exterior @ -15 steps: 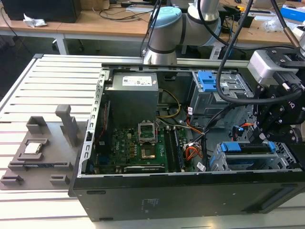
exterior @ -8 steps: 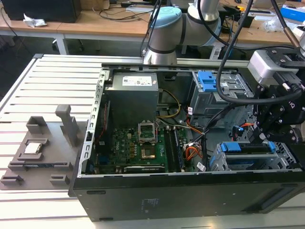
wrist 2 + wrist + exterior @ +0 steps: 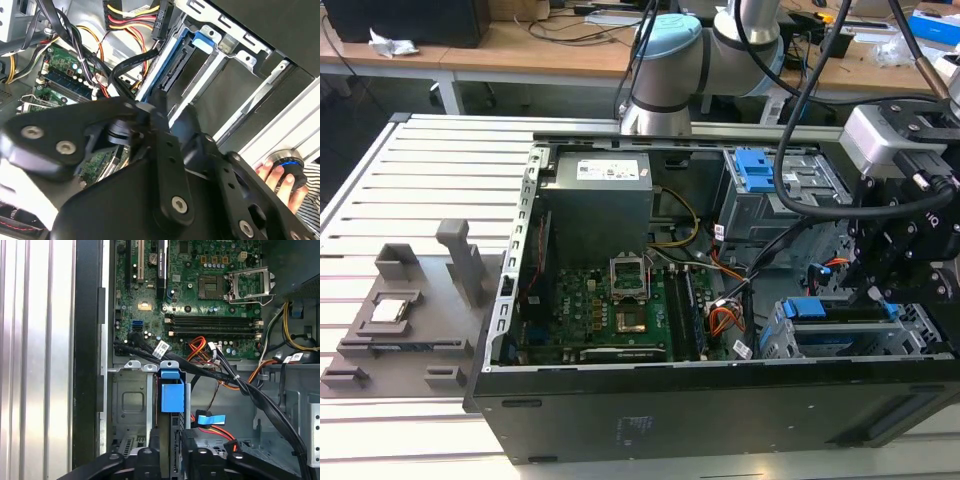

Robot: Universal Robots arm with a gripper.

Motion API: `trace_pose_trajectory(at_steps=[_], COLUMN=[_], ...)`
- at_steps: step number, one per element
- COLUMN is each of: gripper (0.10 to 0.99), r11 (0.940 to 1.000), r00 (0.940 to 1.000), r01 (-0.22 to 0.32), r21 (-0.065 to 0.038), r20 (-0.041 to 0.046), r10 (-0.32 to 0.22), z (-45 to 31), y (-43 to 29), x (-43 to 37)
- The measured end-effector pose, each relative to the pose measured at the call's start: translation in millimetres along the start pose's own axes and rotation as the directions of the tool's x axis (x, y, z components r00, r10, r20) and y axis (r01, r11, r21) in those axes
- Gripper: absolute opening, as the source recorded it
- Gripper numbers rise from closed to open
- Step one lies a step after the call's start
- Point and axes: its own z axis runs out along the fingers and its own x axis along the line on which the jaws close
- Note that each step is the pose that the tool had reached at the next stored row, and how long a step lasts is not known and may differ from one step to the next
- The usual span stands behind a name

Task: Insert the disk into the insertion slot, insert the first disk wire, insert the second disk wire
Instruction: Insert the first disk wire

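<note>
Beside desks (image 3: 520,45), atop slatted table (image 3: 430,170): disk (image 3: 820,308), seemingly slotted.

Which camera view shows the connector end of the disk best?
The second wrist view: the disk is close, its connector edge and blue carrier rail plain. The first wrist view shows the disk end-on, mostly blue carrier. The exterior view shows the disk from farther off, in the insertion slot.

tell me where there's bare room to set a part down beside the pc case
Bare slatted table on the exterior view's left, between the grey fixture and its far edge. Crowded: inside the computer case, cables packed by the drive cage.
</note>
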Motion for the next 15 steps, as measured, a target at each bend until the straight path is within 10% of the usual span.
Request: trace_pose_trajectory(at_steps=[2,10,15], gripper=[0.42,0.42,0.42], r11=[1.0,0.9983,0.9761], r00=[1.0,0.9983,0.9761], r01=[0.0,0.058,0.217], r21=[0.0,-0.001,-0.006], r20=[0.0,-0.0022,-0.0083], r10=[0.0,-0.058,-0.217], z=[0.0,1.0,2.5], y=[0.0,-11.8,-14.7], x=[0.0,-21.8,-23.1])
